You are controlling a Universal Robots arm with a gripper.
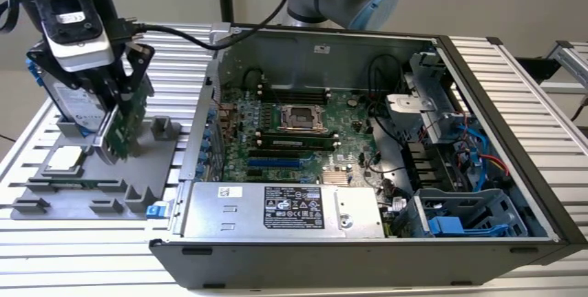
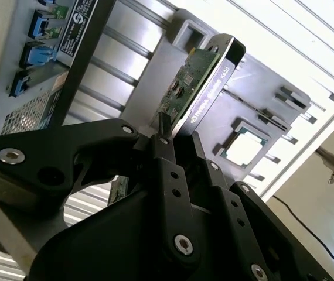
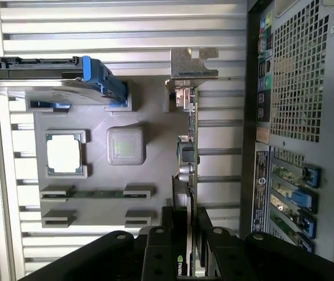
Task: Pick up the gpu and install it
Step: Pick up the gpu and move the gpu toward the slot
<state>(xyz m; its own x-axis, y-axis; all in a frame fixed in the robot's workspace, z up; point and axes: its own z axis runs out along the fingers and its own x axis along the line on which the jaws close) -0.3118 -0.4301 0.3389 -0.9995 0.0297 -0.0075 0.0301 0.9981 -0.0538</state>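
tool (image 1: 112, 112) | pinching gpu (image 1: 122, 138) | card upright between jaws | at grey tray (image 1: 92, 195)

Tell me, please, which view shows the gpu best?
The second wrist view: the gpu shows its green face, clamped in the gripper. The first wrist view shows it edge-on with its bracket; the exterior view, partly behind the gripper.

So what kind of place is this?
Probably a robotics lab bench for PC assembly: open computer case, grey parts fixture on a slatted table, gripper clamping the gpu.
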